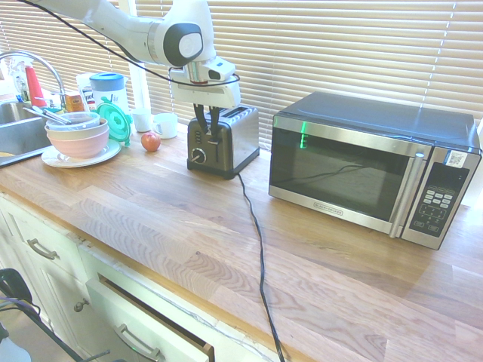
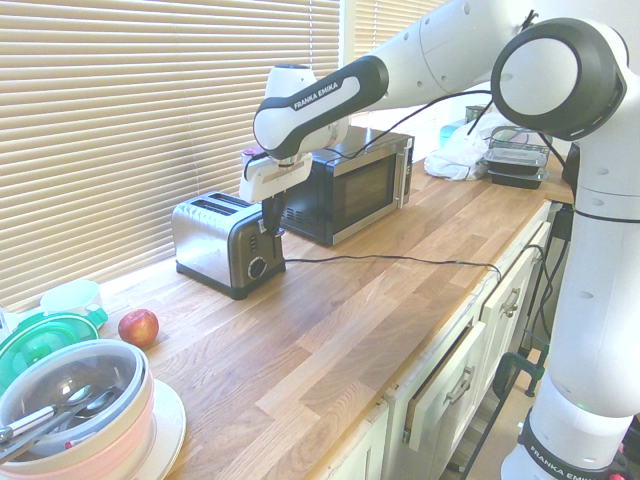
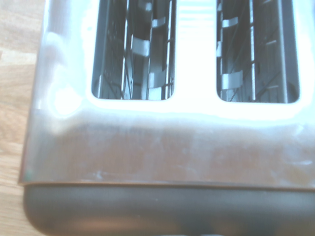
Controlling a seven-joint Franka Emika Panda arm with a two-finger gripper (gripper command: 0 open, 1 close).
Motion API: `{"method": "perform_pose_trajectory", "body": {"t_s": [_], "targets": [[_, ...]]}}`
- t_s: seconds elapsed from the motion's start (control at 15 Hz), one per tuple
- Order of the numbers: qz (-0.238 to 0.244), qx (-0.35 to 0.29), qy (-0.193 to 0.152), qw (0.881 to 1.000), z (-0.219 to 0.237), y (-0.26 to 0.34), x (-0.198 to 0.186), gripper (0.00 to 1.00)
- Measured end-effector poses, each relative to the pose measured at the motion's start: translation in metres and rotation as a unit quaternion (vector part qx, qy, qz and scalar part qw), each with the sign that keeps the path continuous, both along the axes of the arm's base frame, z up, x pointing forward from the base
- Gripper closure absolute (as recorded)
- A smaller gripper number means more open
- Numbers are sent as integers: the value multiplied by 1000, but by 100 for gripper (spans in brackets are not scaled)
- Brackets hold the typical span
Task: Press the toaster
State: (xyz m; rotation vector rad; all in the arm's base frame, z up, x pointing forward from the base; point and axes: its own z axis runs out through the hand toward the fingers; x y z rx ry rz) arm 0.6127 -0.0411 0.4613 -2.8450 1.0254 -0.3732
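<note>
Fingers (image 1: pixel 214 124) are a little apart, a narrow gap between them, pointing down at the black front of the two-slot toaster (image 1: pixel 244 142). Can't tell if the lever is between them or if they're touching anything, so I won't call it a grip. The toaster's upright on the wooden counter (image 1: pixel 143 210), between the microwave (image 1: pixel 339 166) and the apple (image 1: pixel 151 141), close to the blinds (image 1: pixel 260 49).

My guess on the pose: the lever should be on that front face above the round knob (image 2: pixel 257 268), so hanging over that end makes sense for pushing down. Slots (image 3: pixel 135 54) look empty in the wrist view, so probably just a press, no bread. Next it'd want a straight push down; off to one side it could slip off the lever or nudge the toaster.

Writing: microwave door says BLACK+DECKER, and there's a square-coded sticker (image 1: pixel 456 158) by its control panel, too small to read. Arm (image 2: pixel 325 97) says FRANKA EMIKA. Can't make out any brand on the toaster.
</note>
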Motion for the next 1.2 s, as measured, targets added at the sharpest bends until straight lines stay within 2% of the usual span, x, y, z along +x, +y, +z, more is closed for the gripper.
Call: {"method": "perform_pose_trajectory", "body": {"t_s": [0.2, 0.53, 0.87, 1.2], "targets": [[-5, 1, -17, 1000, 7, -25, -10, 100], [7, -3, -23, 1000, 11, -15, -10, 100], [9, -3, -21, 1000, 9, -12, -10, 100], [8, -1, -3, 1000, -12, -12, -6, 100]]}}
